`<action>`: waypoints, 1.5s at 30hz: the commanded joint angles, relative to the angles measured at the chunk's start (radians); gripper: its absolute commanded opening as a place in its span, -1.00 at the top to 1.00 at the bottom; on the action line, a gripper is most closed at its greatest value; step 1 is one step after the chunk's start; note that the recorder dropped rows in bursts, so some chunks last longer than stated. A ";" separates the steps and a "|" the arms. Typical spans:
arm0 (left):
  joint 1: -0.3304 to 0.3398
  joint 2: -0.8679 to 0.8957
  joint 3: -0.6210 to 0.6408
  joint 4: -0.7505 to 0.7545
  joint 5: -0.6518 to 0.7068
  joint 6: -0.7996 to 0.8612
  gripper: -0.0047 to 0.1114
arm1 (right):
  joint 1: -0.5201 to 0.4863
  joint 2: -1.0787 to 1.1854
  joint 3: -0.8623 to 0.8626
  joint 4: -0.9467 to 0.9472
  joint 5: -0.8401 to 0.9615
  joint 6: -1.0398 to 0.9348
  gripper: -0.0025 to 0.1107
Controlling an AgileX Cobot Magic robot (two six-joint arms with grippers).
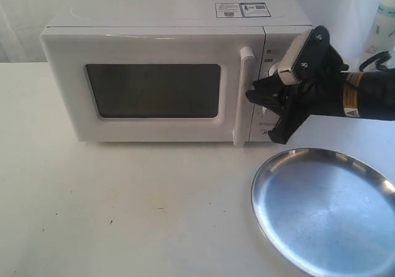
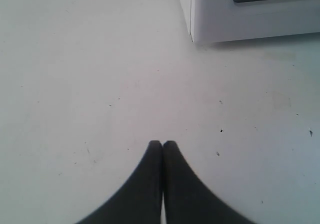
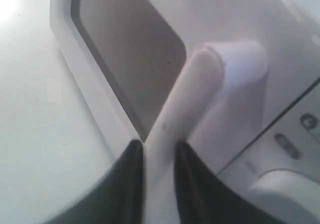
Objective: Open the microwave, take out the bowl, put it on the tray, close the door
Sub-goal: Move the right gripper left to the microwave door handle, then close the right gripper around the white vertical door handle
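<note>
Right wrist view: our right fingers [image 3: 129,176] clasp the shut door [image 3: 125,54] by its handle [image 3: 195,92]
Left fingers [image 2: 147,184]: pressed together, holding nothing, above the counter [image 2: 75,84]
Handle feel: rigid, smooth plastic, we judge; may slip, so hold mid-bar
Microwave [image 1: 166,18]: may slide on the counter when pulled

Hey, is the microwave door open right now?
No, the door sits flush against the front of the microwave, with the right gripper clasping the handle.

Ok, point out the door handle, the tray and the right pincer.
door handle [image 1: 244,73], exterior view, upper bar.
tray [image 1: 327,209], exterior view, bare middle.
right pincer [image 3: 158,154], right wrist view, between fingertips.
</note>
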 commanded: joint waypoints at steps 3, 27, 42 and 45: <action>-0.005 -0.002 -0.003 -0.004 0.003 0.000 0.92 | 0.050 -0.103 0.006 -0.089 -0.313 0.133 0.78; -0.005 -0.002 -0.003 -0.004 0.003 0.000 0.92 | 0.050 -0.110 -0.005 0.059 0.190 0.197 -0.01; -0.005 -0.002 -0.003 -0.004 0.003 0.000 0.92 | 0.050 -0.013 -0.021 0.142 0.020 0.092 0.84; -0.005 -0.002 -0.003 -0.004 0.003 0.000 0.92 | 0.050 -0.013 -0.021 0.144 0.020 0.089 0.96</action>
